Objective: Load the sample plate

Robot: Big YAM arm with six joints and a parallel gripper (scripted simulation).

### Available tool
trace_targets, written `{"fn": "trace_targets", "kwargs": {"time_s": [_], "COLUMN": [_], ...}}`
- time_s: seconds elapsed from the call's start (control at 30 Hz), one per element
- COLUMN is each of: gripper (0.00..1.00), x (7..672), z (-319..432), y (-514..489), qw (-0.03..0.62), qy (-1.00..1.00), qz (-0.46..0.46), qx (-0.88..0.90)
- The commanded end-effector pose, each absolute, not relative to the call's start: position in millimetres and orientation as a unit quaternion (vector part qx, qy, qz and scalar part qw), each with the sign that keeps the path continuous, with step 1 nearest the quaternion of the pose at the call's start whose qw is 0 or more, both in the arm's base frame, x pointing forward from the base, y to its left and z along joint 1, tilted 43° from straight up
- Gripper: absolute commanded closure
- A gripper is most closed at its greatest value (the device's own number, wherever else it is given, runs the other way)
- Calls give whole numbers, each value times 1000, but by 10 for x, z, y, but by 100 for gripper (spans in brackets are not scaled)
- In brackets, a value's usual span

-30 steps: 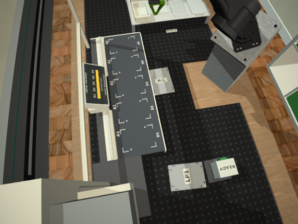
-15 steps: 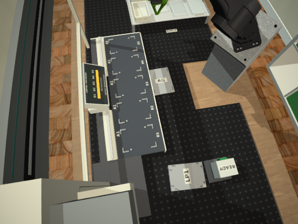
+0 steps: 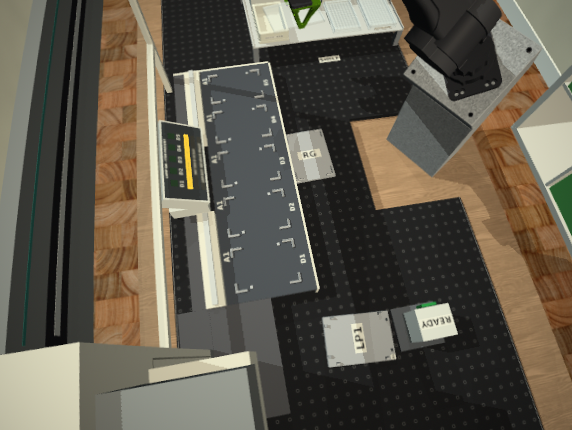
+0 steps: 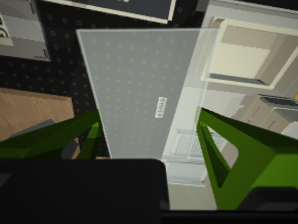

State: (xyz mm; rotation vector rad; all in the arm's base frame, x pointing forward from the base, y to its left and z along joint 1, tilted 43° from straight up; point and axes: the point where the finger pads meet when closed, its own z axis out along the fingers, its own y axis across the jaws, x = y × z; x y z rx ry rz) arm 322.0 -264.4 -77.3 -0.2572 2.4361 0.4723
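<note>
Surface: black perforated mat (image 3: 430, 260) over a wooden floor (image 3: 117, 165), with a light wooden board (image 3: 400, 165) set into it.
Pincer: green fingers, seen at the upper edge of the top view (image 3: 302, 12) above the white shelf (image 3: 325, 36). The jaws stand wide yet are clamped, one on each side of a flat translucent lid (image 4: 145, 95).
Lid: held level between the fingers, clear enough that the mat's dots and a small shelf label show through it. Whether it is the lid of C15 cannot be told.
Below the pincer: shelf items, among them an open cream container (image 4: 245, 55) and a welled plate (image 4: 185, 150). Plate labels are not legible.
Deck: long grey deck (image 3: 260, 185), away from the pincer across the mat; bracket sets marked D1 to D5 all hold nothing, D2 (image 3: 292, 206) included.
Regrip nest: RG (image 3: 310, 155), beside the deck, bare.
Lid park: LP1 (image 3: 358, 338), far from the pincer, nothing inside its posts.
Key: READY key (image 3: 431, 322), just beside LP1.
Arm base: black arm (image 3: 450, 35) on a grey pedestal (image 3: 520, 52), beside the shelf.
</note>
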Motion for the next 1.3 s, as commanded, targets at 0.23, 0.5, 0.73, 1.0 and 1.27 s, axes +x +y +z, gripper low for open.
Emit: {"fn": "trace_targets", "kwargs": {"time_s": [0.23,0.5,0.73,1.0,1.27], "gripper": [100,100,100,100,100], "x": [3122,3121,3121,3120,3120], "z": [-753,-753,-754,-754,-755], "y": [-2713,-2712,-2710,-2709,-2708], "qw": [320,328,339,346,355], "qy": [926,921,909,896,873], "qz": [177,161,138,118,90], "qx": [-88,-135,-199,-253,-324]}}
